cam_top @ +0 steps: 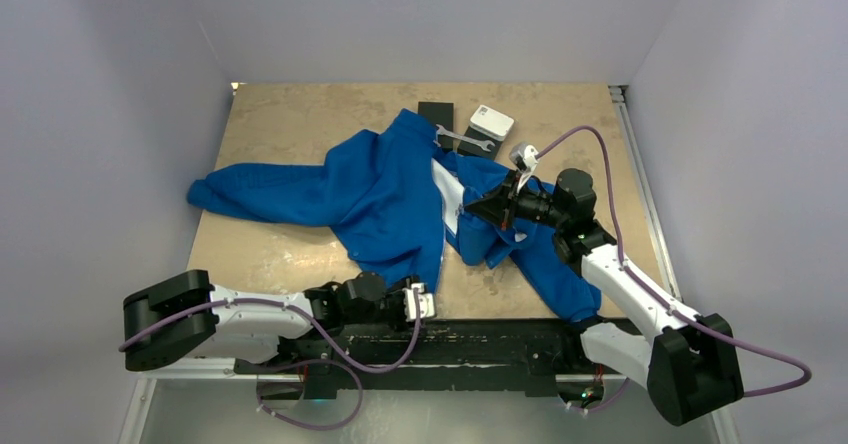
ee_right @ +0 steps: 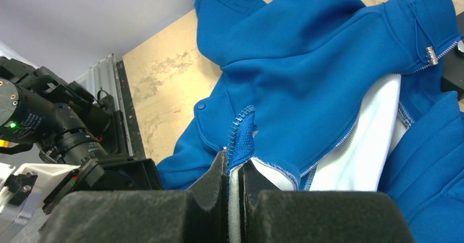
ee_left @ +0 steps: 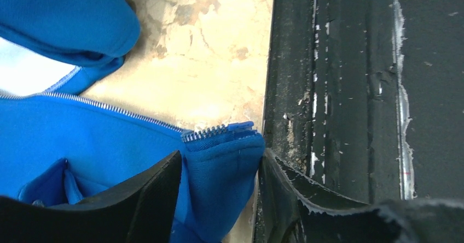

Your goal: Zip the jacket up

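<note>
**A:** Where is the jacket?

**B:** A large royal-blue soft fabric jacket (cam_top: 380, 199) lies spread over the middle of the tan tabletop (cam_top: 280, 114). One sleeve reaches toward the left edge and another part runs toward the near right corner. Its front lies open, showing white lining (ee_right: 372, 144) and a thin silvery zipper (ee_left: 109, 107).

**A:** What is the left claw doing?

**B:** The left gripper (ee_left: 220, 161) sits at the near edge, by a black rail (cam_top: 480, 339). Its fingers stand apart, and the jacket's bottom hem corner, where the zipper ends, fills the gap between them. I cannot tell whether they press it.

**A:** And the right?

**B:** The right gripper (ee_right: 233, 163) has its fingers drawn together, pinching a raised fold of the jacket's front edge.

**A:** Anything else?

**B:** A silver wrench (cam_top: 463, 142) lies at the collar. A black box (cam_top: 436, 114) and a white box (cam_top: 491, 122) are near the far edge.
</note>
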Robot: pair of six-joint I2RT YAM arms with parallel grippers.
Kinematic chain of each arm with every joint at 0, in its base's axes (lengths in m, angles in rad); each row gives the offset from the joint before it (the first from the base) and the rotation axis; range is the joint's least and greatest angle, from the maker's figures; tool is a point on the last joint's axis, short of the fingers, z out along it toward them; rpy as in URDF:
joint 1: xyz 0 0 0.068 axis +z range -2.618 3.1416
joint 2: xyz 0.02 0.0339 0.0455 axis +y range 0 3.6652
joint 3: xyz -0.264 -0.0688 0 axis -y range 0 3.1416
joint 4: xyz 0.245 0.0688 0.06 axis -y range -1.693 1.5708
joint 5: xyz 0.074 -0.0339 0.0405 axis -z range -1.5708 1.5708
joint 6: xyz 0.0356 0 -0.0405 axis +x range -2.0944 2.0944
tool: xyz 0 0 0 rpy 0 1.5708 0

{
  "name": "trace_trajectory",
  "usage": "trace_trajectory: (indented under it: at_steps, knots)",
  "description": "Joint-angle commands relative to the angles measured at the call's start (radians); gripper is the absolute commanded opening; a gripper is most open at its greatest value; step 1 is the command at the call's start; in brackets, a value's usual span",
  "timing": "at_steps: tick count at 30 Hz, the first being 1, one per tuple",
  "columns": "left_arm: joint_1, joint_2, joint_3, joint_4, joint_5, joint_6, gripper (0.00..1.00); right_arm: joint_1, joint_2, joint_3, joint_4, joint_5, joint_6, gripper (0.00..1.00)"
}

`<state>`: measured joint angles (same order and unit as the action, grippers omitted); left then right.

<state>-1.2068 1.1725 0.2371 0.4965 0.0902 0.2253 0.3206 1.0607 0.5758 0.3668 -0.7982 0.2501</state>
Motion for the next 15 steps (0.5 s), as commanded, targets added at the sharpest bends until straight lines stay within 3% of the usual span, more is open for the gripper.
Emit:
trace_trajectory:
  at_steps: [1, 6, 15]
  knots:
    - [-0.002, -0.010, -0.004, 0.069, 0.117, 0.047, 0.57, 0.005, -0.005, 0.043, 0.041, -0.035, 0.014, 0.00]
    - [-0.002, -0.021, -0.010, 0.023, 0.176, 0.070, 0.64, 0.005, -0.018, 0.045, 0.028, -0.032, 0.011, 0.00]
    - [0.000, -0.100, -0.049, -0.020, 0.141, 0.202, 0.64, 0.005, -0.017, 0.041, 0.032, -0.040, 0.015, 0.00]
